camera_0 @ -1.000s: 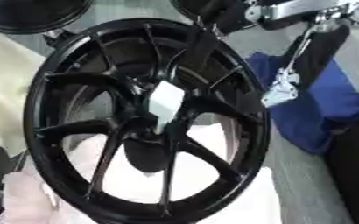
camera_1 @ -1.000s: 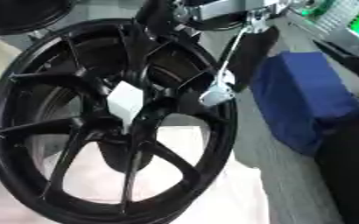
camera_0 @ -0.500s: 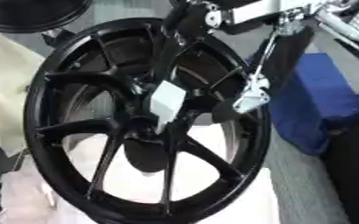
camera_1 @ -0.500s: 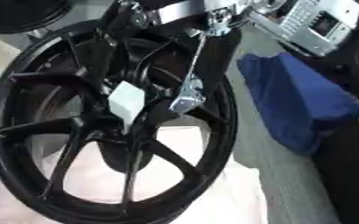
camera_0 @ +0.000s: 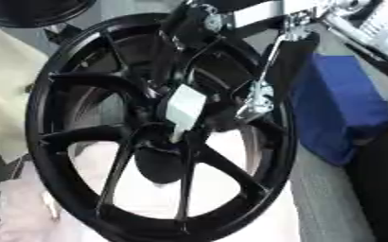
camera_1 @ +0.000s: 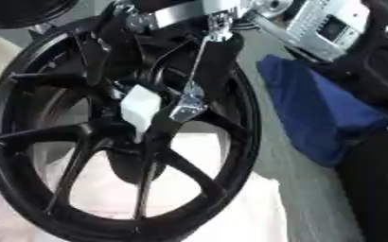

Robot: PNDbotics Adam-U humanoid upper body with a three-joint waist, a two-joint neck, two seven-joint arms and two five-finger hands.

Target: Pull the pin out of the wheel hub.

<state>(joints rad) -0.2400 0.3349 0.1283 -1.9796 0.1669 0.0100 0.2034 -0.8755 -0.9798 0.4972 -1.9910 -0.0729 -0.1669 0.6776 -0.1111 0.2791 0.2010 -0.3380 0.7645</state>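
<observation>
Clearly the pin [camera_0: 184, 108], a pale stiff block, sits at the centre of the black wheel hub [camera_0: 73, 142]; it looks light, best pinched by its flat sides. My right hand [camera_0: 255, 100] hangs just beside it; its fingers are spread.

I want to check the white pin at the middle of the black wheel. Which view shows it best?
The left eye view: the pin stands clear of the silver part of the arm above the wheel. The right eye view shows the same pin with that silver part closer beside it.
</observation>
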